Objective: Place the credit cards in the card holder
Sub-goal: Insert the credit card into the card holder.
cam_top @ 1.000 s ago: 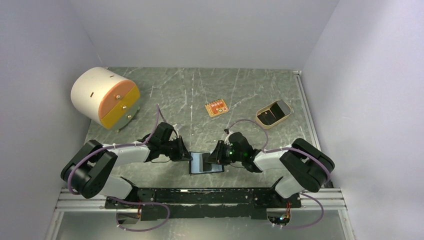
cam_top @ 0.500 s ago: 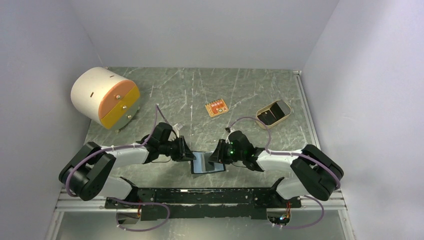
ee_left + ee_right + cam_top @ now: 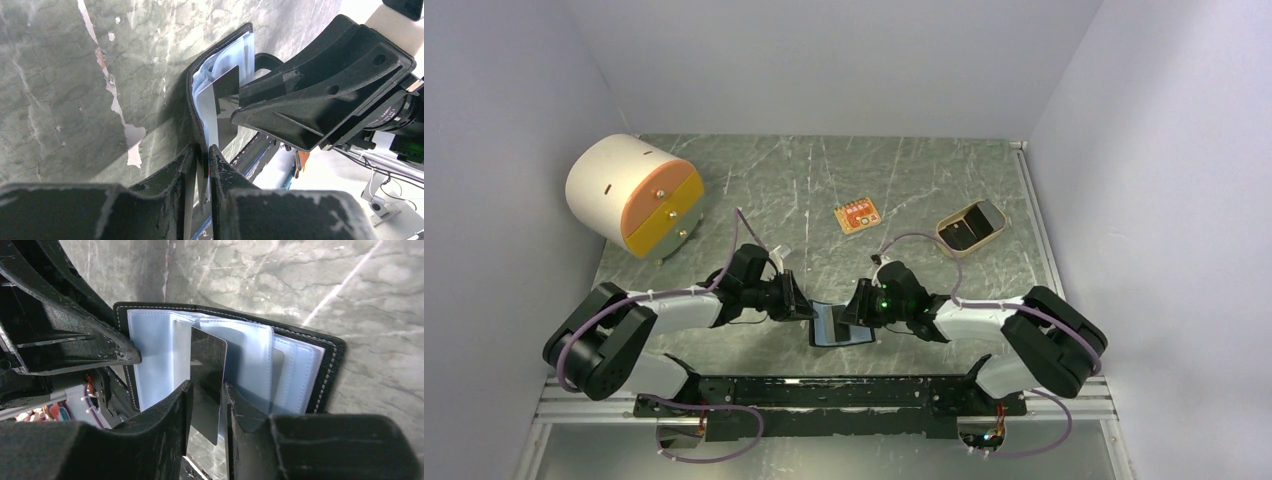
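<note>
Right wrist: right jaws open around dark card over open card holder; left jaws clamping its edge.

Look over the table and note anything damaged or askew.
The table surface is chipped: white flakes show beside the card holder. The holder's cover curves where the left claw pinches it. Nothing is spilled.

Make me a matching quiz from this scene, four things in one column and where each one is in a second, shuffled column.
1 credit card
2 card holder
3 tan tray
4 white drum

A back left of the table
B edge pinched by the left gripper
C back right of the table
D between the right gripper's open fingers

Pairs: 1-D, 2-B, 3-C, 4-A
</note>
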Motion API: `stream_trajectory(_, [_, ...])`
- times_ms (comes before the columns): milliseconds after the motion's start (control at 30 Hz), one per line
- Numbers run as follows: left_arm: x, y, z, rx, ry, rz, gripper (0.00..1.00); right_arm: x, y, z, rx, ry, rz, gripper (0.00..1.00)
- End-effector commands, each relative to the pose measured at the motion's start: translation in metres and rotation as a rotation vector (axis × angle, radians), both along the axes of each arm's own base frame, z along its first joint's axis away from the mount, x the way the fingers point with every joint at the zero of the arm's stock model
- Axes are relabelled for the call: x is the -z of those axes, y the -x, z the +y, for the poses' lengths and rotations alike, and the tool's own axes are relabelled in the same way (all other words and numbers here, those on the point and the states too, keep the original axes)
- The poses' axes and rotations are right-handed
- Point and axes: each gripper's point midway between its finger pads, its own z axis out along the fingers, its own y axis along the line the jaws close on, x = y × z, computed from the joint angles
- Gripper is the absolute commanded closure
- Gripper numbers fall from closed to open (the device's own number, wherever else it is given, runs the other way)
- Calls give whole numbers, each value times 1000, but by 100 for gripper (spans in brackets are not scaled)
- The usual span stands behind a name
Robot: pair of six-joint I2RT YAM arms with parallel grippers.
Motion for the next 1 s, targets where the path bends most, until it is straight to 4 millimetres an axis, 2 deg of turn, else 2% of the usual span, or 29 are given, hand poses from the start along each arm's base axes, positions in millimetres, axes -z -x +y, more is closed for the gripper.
stream_trajectory(0, [-4, 0, -3, 13, 34, -8, 80, 7, 8, 10, -41, 2, 18, 68])
stream_trajectory(400, [3, -1, 0, 14, 8, -8, 78, 2, 11, 26, -73, -57, 35, 67])
stream_trajectory(967, [-3, -1, -3, 20, 28, -17, 73, -9, 13, 42, -118, -143, 23, 63])
